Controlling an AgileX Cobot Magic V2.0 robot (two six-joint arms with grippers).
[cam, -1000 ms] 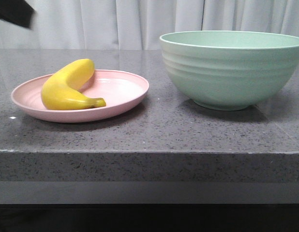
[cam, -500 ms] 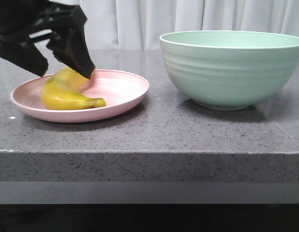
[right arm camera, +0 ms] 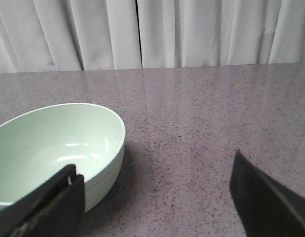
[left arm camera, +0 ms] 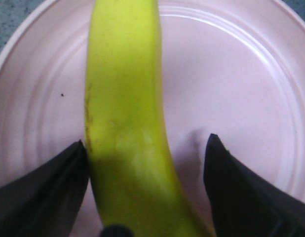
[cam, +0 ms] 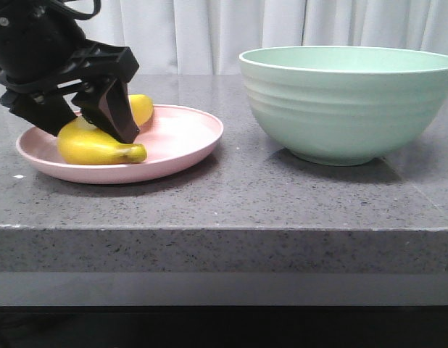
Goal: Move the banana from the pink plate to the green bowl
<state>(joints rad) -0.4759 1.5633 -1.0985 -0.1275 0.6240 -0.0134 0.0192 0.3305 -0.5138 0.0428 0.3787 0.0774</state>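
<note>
The yellow banana [cam: 93, 148] lies on the pink plate [cam: 180, 138] at the left of the counter. My left gripper [cam: 93, 127] is down on the plate, open, with a finger on each side of the banana. In the left wrist view the banana [left arm camera: 123, 98] runs between the jaws of the left gripper [left arm camera: 146, 143]; one finger touches it and the other stands apart over the plate [left arm camera: 231, 89]. The green bowl [cam: 340, 109] stands empty at the right. My right gripper [right arm camera: 155, 165] is open and empty above the counter beside the bowl [right arm camera: 49, 143].
The grey speckled counter [cam: 231, 196] has its front edge close to the plate and bowl. White curtains [cam: 209, 29] hang behind it. A gap of bare counter separates plate and bowl.
My left gripper has come down from the upper left onto the plate and now straddles the banana. The banana has shifted slightly to the left on the plate.
</note>
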